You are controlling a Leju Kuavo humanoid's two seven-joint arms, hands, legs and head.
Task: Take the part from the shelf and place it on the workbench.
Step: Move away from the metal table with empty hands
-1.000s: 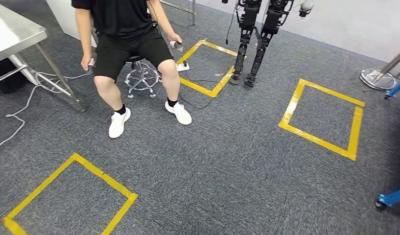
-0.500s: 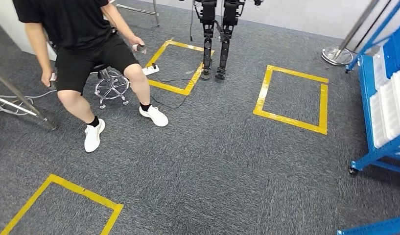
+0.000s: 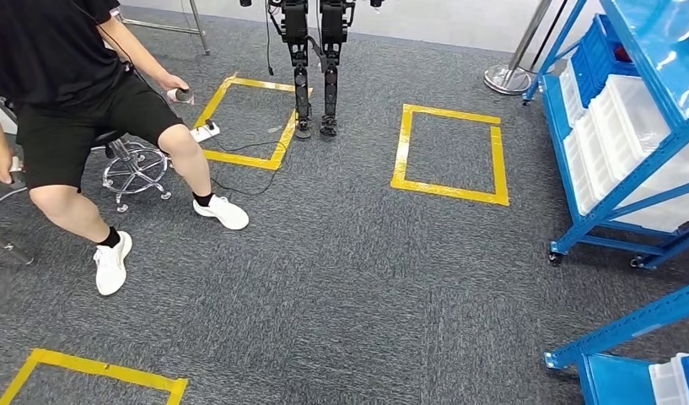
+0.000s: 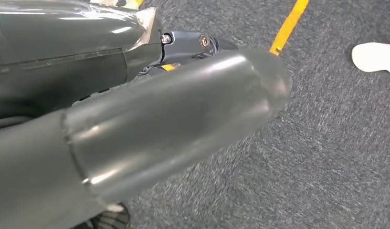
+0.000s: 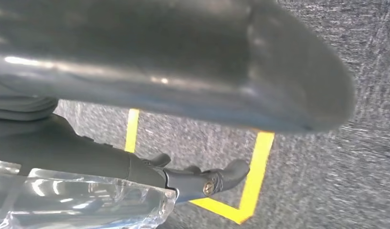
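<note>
Grey carpet (image 3: 349, 278) covers the floor, marked with yellow tape squares (image 3: 449, 152). At the right of the head view stands a blue shelf (image 3: 636, 181) on wheels, holding white bins (image 3: 619, 126) and blue bins (image 3: 587, 59); the part itself cannot be made out among them, and no label or writing on the bins is readable. A person (image 3: 79, 110) in black clothes and white shoes sits on a wheeled stool (image 3: 134, 169) at the left, holding a small object in one hand. Beyond, a second robot's dark legs (image 3: 314, 67) stand at the edge of a tape square. The left robot hand (image 4: 193, 45) and the right robot hand (image 5: 202, 179) show as dark parts over the carpet; the right one is spread open, while whether the left one is spread or pressed together cannot be told.
</note>
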